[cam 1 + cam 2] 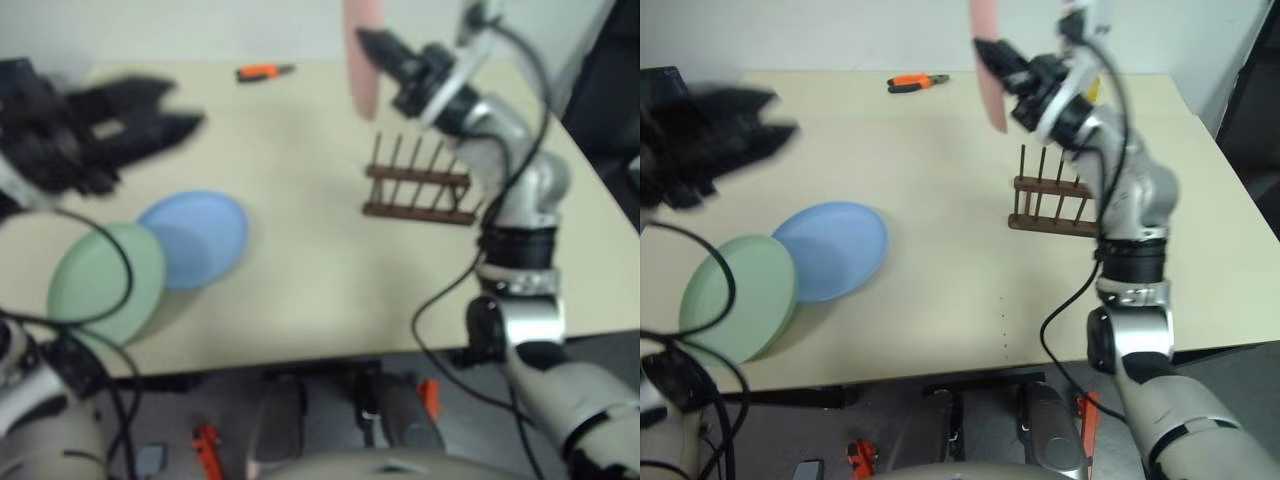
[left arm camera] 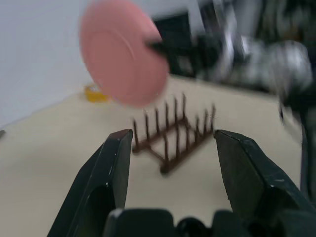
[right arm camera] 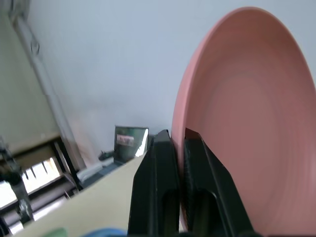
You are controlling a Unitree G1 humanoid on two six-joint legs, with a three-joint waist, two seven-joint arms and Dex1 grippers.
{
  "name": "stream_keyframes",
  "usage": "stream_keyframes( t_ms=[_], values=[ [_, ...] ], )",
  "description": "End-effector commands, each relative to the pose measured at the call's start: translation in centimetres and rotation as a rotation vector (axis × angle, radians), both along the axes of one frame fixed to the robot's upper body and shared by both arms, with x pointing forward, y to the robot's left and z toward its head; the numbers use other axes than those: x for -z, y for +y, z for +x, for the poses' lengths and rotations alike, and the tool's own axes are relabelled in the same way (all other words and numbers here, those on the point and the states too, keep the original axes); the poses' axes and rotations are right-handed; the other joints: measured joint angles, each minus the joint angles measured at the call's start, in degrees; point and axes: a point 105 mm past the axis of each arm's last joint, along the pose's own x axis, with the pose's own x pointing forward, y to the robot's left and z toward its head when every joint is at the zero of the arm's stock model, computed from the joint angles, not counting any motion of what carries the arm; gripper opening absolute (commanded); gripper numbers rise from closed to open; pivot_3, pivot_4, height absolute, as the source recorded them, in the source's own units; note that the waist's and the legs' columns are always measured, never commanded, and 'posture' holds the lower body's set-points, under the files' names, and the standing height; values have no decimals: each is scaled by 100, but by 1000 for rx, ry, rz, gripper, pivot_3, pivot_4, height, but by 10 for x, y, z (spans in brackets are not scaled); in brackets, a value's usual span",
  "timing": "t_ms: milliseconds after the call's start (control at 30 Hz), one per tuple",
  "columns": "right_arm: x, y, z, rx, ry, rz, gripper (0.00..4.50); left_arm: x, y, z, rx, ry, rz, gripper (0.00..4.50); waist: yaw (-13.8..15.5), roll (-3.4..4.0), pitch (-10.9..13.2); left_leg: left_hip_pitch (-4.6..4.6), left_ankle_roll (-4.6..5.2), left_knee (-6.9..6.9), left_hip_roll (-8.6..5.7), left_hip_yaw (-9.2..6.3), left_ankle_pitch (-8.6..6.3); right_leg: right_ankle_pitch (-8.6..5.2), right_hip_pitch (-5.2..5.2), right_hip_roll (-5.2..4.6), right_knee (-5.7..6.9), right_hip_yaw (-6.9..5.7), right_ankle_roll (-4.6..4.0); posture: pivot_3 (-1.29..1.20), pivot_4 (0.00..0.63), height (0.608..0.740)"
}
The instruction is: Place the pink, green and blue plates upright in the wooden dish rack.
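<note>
Above the dish rack (image 1: 1052,203), with the right gripper (image 1: 992,52) clamped on the pink plate's (image 1: 988,62) rim and the left gripper (image 2: 173,163) empty and open, lower the plate edge-first, squarely between two peg rows.

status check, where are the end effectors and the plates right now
Right end effector shut on pink plate, held on edge above the empty dish rack. Left end effector open, empty. Green plate and blue plate flat on table, overlapping. Nothing blocking the rack.
</note>
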Motion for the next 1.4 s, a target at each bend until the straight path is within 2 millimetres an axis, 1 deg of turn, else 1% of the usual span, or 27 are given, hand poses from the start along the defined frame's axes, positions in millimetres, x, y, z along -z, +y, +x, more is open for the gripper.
stream_keyframes(
  t_ms=[33, 100, 133, 200, 300, 367, 467, 600, 800, 933, 1100, 1200, 1300, 1400],
  values=[
    [-32, -45, -18, 115, -16, 4, 0, 29, -22, 15, 36, -55, 174, 2872, 49, 2, 1, -2, 3, 1, -4, 4, 1, 0, 2, 1, -2, -2, 0, 0, 150, 740],
    [-27, -68, -22, 199, 38, -47, 0, 48, -32, 25, 55, -75, 242, 2872, 70, 5, 1, -2, 6, -4, -6, 13, 4, -1, 4, 4, -4, 0, 0, 0, 150, 740],
    [-24, -75, -24, 225, 52, -69, 0, 54, -35, 29, 65, -91, 266, 2872, 70, 5, 1, -3, 8, -5, -3, 17, 4, -1, 3, 6, -4, 1, -1, 0, 150, 740],
    [-17, -84, -32, 224, 79, -76, 0, 61, -43, 34, 90, -99, 268, 2872, 64, 5, 1, -6, 9, -11, 1, 24, 4, -2, 0, 14, -5, 1, -3, 0, 150, 740],
    [4, -97, -38, 253, 138, -130, 0, 68, -53, 38, 135, -108, 269, 2872, -1, 8, 1, -9, 16, -20, 2, 31, -1, -6, -7, 28, -5, 4, -8, 0, 150, 740],
    [14, -101, -41, 258, 167, -148, 0, 70, -56, 39, 154, -108, 268, 2872, -20, 14, 5, -8, 21, -23, 2, 34, -4, 1, -12, 36, 0, 6, 4, 0, 150, 740],
    [22, -102, -47, 241, 191, -158, 0, 71, -59, 40, 172, -107, 264, 2872, -26, 21, 9, -10, 21, -25, 6, 30, -4, 4, -21, 55, 5, 4, 9, 0, 150, 740],
    [33, -111, -45, 263, 224, -147, 0, 73, -59, 41, 181, -104, 277, 2872, -21, 21, 9, -12, 21, -26, 9, 24, -4, 3, -23, 87, 3, 0, 8, 0, 150, 740],
    [45, -118, -41, 264, 259, -118, 0, 74, -57, 40, 177, -100, 286, 2872, -20, 21, 9, -16, 21, -24, 5, 29, -4, -3, -22, 86, -6, 10, -2, 0, 150, 740],
    [47, -122, -40, 260, 259, -92, 0, 76, -55, 41, 167, -97, 297, 2872, -16, 21, 9, -15, 21, -24, 5, 27, -4, -7, -21, 86, -6, 7, -8, 0, 150, 740],
    [26, -120, -46, 214, 181, -45, 0, 78, -52, 42, 155, -96, 318, 2872, -18, 21, 9, -15, 21, -25, 7, 26, -4, -9, -22, 88, -5, 7, -12, 0, 150, 740],
    [19, -120, -49, 186, 166, 2, 0, 80, -51, 42, 155, -94, 322, 2872, -18, 21, 9, -15, 21, -25, 7, 26, -4, -9, -22, 88, -5, 7, -12, 0, 150, 740],
    [21, -121, -50, 159, 183, 50, 0, 82, -51, 43, 159, -91, 325, 2872, -10, 21, 9, -16, 21, -25, 7, 25, -4, -9, -21, 88, -6, 6, -12, 0, 150, 740],
    [32, -121, -48, 161, 218, 49, 0, 84, -51, 43, 162, -89, 333, 2872, -6, 21, 9, -17, 21, -25, 6, 26, -4, -9, -22, 87, -7, 8, -12, 0, 150, 740]
  ],
)
